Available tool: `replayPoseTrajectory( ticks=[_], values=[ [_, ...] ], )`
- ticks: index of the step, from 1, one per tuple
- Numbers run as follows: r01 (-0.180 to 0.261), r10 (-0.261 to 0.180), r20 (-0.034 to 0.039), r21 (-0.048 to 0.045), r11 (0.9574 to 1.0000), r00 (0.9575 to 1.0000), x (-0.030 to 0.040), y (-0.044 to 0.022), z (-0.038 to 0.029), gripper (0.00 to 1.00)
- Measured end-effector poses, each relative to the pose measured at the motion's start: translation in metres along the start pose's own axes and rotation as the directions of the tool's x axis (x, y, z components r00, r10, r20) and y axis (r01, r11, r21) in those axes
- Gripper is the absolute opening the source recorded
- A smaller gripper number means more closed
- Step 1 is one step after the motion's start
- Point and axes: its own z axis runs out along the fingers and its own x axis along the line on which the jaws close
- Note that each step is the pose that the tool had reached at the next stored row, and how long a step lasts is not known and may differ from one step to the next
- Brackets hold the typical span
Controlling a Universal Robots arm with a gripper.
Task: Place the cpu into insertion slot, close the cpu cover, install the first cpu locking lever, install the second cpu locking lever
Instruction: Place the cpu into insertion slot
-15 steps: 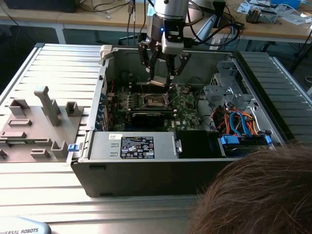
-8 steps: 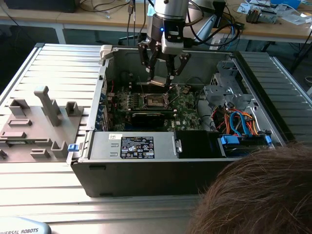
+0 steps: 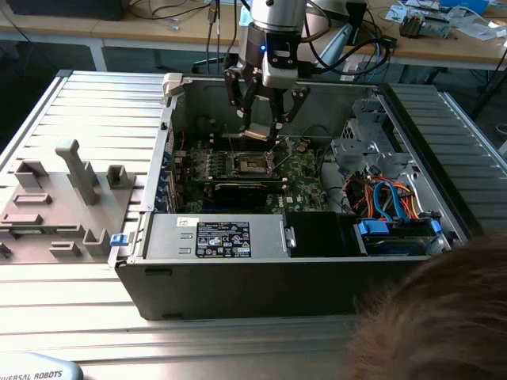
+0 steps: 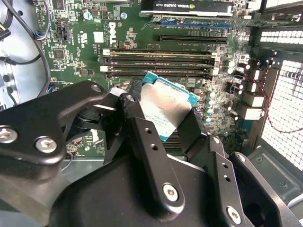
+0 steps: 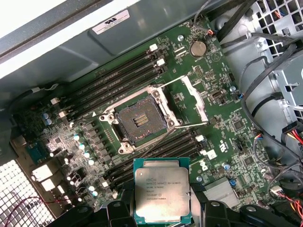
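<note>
My gripper (image 3: 260,136) hangs inside the open computer case, shut on the cpu (image 3: 258,133) by two of its edges. In the first wrist view the cpu (image 5: 162,189) faces the camera with its silver-grey top, held between black fingers (image 5: 117,212). It is above the green board and off to one side of the insertion slot (image 5: 141,122). The slot is a bare dark square with a silver rim. The cpu cover (image 5: 195,98) stands swung open beside it, and a thin lever wire (image 5: 189,126) is raised. The second wrist view shows the cpu (image 4: 165,106) tilted between the fingers (image 4: 142,142).
Memory sticks (image 5: 113,87) flank the slot. A long black card (image 3: 238,191) lies in front of the socket (image 3: 252,164). Cables and a drive cage (image 3: 372,142) fill the case at the exterior view's right. A grey fixture plate (image 3: 63,198) lies outside at its left. A person's hair (image 3: 444,317) is at the lower right.
</note>
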Motion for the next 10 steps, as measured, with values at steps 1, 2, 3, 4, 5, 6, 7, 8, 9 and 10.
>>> replayPoseTrajectory(
  ticks=[1, 2, 3, 4, 5, 6, 7, 8, 9, 10],
  values=[
    [-0.001, 0.001, -0.0001, 0.0, 1.0, 1.0, 0.0, 0.0, 0.0, 0.55],
    [-0.002, 0.002, -0.0003, 0.0, 1.0, 1.0, 0.0, 0.0, 0.0, 0.55],
    [-0.003, 0.003, -0.0005, 0.0, 1.0, 1.0, 0.0, 0.0, 0.0, 0.55],
    [-0.005, 0.005, -0.0008, 0.0001, 1.0, 1.0, 0.0, 0.0, 0.0, 0.55],
    [-0.007, 0.007, -0.0011, 0.0002, 1.0, 1.0, 0.0, 0.0, 0.0, 0.55],
    [-0.01, 0.01, -0.0017, 0.0002, 0.9999, 0.9999, 0.0, 0.0, 0.0001, 0.55],
    [-0.012, 0.012, -0.0019, 0.0003, 0.9999, 0.9999, 0.0, 0.0, 0.0001, 0.55],
    [-0.014, 0.014, -0.0023, 0.0003, 0.9999, 0.9999, 0.0, 0.0, 0.0001, 0.55],
    [-0.017, 0.017, -0.0026, 0.0003, 0.9999, 0.9999, 0.0, 0.0, 0.0002, 0.55],
    [-0.019, 0.019, -0.003, 0.0004, 0.9998, 0.9998, 0.0, 0.0, 0.0002, 0.55]
  ],
)
